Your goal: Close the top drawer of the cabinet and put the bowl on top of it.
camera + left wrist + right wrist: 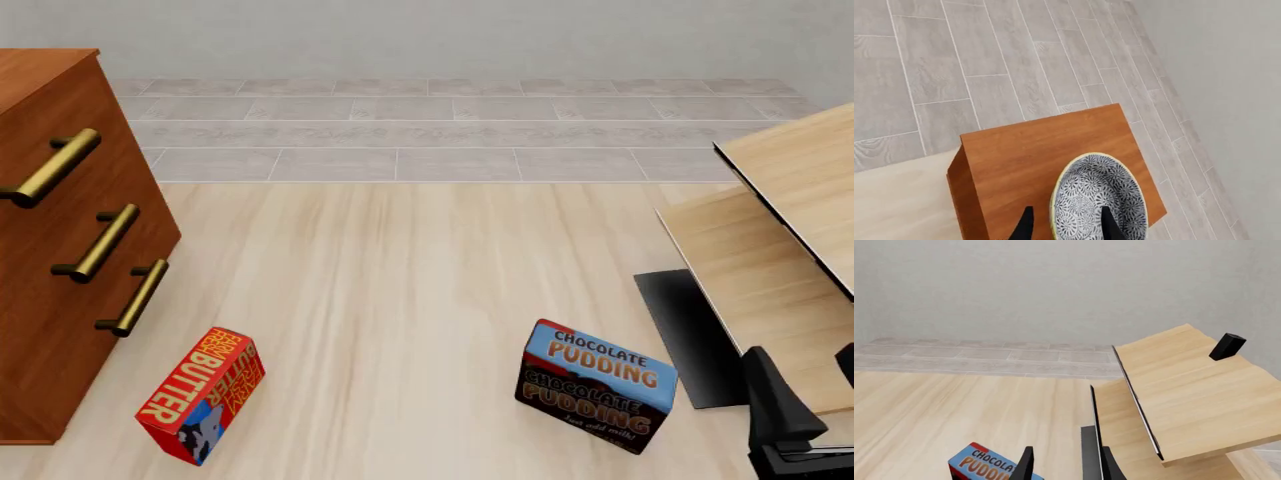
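While nearest the front edge of the table point(400, 300): butter box point(200, 396) toward left corner, chocolate pudding box point(597, 386) right of middle, both lying on their sides, well apart. Right gripper point(1063, 466) low by right edge, fingers apart, nothing between them; pudding box just beyond one fingertip, pale wood furniture point(787, 250) beside and past it. Along left edge, cabinet point(54, 240), three brass handles stepped down its face; top drawer point(47, 150) looks flush with the two lower fronts. Seen from left wrist: left gripper point(1064, 225) above cabinet top, fingers apart astride rim of bowl point(1099, 197); contact uncertain. Bowl resting on cabinet top near one corner. Beyond, grey tiled floor point(454, 130), wall.
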`<state>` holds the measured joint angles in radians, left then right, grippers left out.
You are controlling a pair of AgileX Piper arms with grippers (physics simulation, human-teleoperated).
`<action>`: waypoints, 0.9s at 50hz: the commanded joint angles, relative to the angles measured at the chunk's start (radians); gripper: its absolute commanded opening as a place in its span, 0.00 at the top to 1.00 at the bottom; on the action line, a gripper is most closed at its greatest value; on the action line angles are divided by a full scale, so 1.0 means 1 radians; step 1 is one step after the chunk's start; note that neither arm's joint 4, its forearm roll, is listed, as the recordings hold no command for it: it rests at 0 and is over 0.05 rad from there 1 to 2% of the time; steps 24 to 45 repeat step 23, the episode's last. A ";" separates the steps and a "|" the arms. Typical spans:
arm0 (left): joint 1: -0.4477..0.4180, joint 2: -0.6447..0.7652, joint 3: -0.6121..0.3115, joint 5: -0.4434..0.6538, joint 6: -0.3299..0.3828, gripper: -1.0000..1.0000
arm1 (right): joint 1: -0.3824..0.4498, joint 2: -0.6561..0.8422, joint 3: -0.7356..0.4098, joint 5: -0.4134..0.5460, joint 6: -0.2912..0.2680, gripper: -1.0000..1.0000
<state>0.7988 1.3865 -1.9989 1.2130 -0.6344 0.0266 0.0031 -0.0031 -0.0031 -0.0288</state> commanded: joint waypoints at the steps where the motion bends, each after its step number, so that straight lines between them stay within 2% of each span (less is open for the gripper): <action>1: 0.003 -0.035 -0.042 0.007 -0.015 0.00 | -0.002 -0.001 0.000 -0.001 0.003 0.00; 3: 0.019 -0.040 -0.047 0.007 -0.012 0.00 | -0.002 -0.001 0.000 -0.001 0.003 0.00; 10: -0.007 -0.057 -0.077 0.007 0.000 0.00 | -0.004 -0.001 -0.002 -0.002 0.006 0.00; 13: -0.031 -0.062 -0.117 0.007 0.010 0.00 | -0.006 -0.001 0.000 -0.004 0.008 0.00; 18: -0.022 -0.068 -0.129 0.007 0.022 0.00 | -0.009 -0.002 0.000 -0.005 0.012 0.00; 23: -0.047 -0.075 -0.191 0.007 0.047 0.00 | -0.011 -0.002 0.000 -0.006 0.014 0.00; 45: -0.047 -0.075 -0.191 0.007 0.047 0.00 | -0.011 -0.002 0.000 -0.006 0.014 0.00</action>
